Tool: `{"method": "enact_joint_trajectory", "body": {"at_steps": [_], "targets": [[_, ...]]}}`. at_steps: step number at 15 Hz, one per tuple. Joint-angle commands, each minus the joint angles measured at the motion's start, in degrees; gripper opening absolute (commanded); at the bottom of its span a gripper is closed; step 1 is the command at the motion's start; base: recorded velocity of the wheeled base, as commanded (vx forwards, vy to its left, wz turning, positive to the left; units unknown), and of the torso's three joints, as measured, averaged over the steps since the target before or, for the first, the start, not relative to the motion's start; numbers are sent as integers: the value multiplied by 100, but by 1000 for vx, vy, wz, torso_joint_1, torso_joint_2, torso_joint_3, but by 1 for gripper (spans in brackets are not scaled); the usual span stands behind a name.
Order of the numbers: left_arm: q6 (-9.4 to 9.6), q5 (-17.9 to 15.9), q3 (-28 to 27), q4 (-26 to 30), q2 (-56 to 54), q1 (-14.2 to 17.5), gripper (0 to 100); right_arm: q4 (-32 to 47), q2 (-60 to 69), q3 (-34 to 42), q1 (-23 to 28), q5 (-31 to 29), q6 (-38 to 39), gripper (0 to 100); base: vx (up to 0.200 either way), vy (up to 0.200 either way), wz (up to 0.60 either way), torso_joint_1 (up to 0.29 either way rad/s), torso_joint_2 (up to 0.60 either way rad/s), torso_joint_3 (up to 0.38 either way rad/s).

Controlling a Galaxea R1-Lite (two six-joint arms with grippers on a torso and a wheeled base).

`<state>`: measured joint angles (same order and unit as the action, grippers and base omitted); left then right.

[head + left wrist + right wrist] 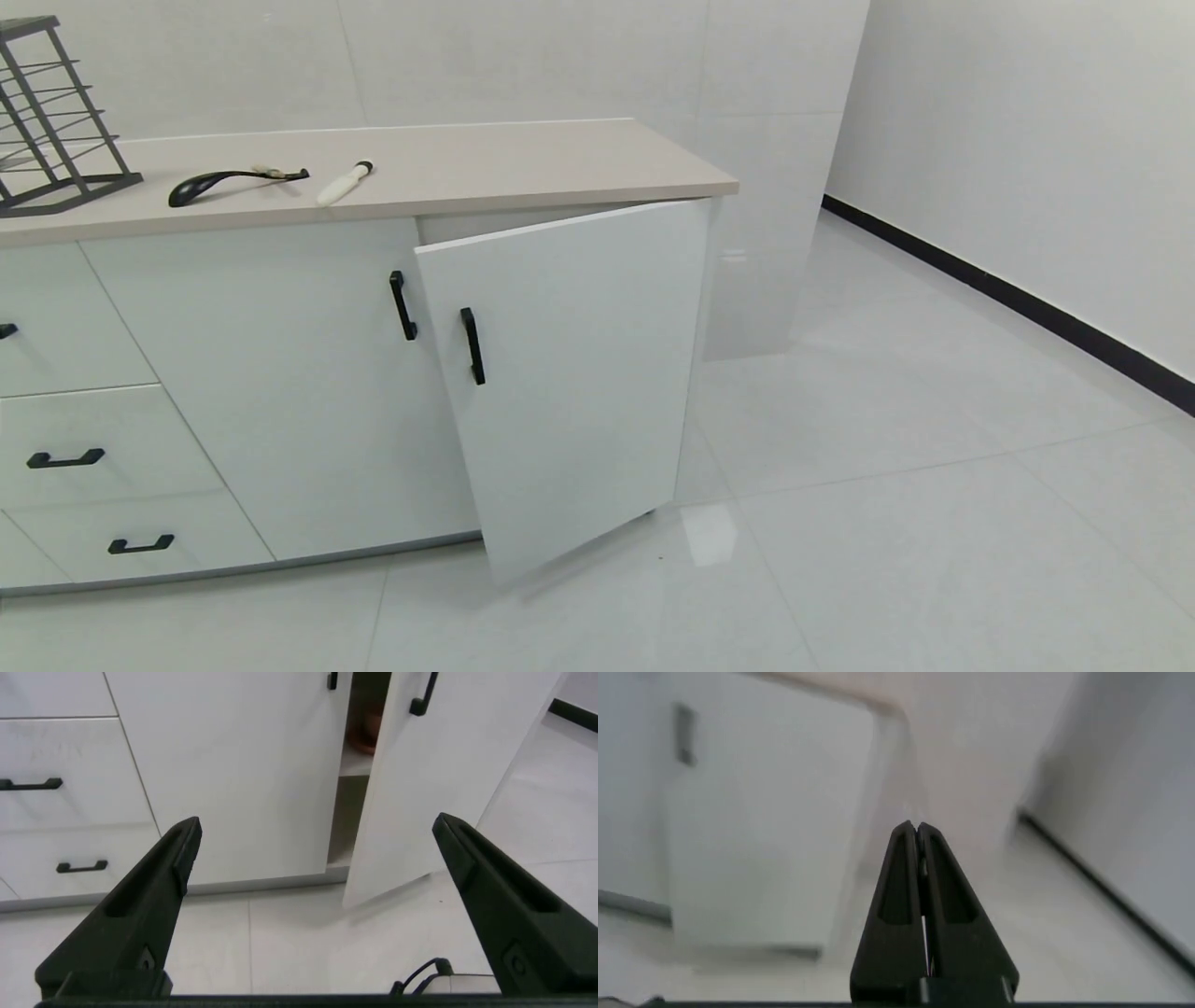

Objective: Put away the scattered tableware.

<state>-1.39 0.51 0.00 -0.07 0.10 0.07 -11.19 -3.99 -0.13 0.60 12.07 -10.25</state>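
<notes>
— Beige bench top, head view: two items of tableware lie loose on it. One is a black long-handled ladle. Just beside it is a white-handled utensil with a black tip. Both lie apart from the black wire rack at the bench's left end.
— What does the left wrist view add?
— The cabinet interior. The white cabinet door stands ajar. Through the gap that view shows a white shelf with a brownish rounded object above it; what it is cannot be told. In the head view the door's face stands in front of the opening.
— End effectors?
— Left end effector: fingers spread wide, nothing between them, facing the gap. Right end effector: fingers pressed together, nothing gripped.
— Edges and room?
— The door's free edge, with its black bar handle, juts out over the pale tiled floor. A broad stretch of floor runs from the door to the wall with a black skirting strip. Left of the door, white drawers sit flush.
</notes>
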Motion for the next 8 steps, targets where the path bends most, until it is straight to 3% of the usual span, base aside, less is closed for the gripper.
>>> {"method": "enact_joint_trajectory", "body": {"at_steps": [1,8], "targets": [[-2,2,0,-10,-1,1,100,926,328,5,-60,-574,498,0,0,200,0,-2,2,2],[-2,2,0,-1,-1,1,100,1128,328,5,-60,-882,1043,0,0,200,0,2,3,4]]}}
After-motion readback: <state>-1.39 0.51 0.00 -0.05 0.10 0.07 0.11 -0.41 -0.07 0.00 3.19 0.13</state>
